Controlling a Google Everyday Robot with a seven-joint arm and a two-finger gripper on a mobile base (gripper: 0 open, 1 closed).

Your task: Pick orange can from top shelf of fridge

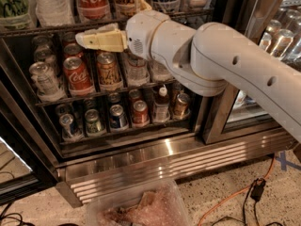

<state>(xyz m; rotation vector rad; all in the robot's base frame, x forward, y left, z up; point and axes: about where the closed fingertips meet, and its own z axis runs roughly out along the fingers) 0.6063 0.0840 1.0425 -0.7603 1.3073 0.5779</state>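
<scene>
Hovering at the fridge (pixel 178 161) front now, the gripper (pixel 83 38) is level w/ the wire rack that carries the big bottles, cream tips pointing left. Can't tell from this angle if it's spread or closed up; nothing seen in its grasp. Orange can (pixel 108 70) is right below it in view, upright on the middle shelf (pixel 89 94), the upper of the two can rows. Its silver lid sits just under the gripper's lower edge, apart from it as far as I can see. Red Coca-Cola can (pixel 77 75) stands just beside it on the left, silver can (pixel 44 80) further left, clear bottle (pixel 137 69) on its right, partly behind the white arm (pixel 225 65). Lower row: blue can (pixel 117 117), red can (pixel 140 112), etc. Clear plastic bin (pixel 136 206) on the floor in front, orange cable (pixel 235 197) off to the right.
</scene>
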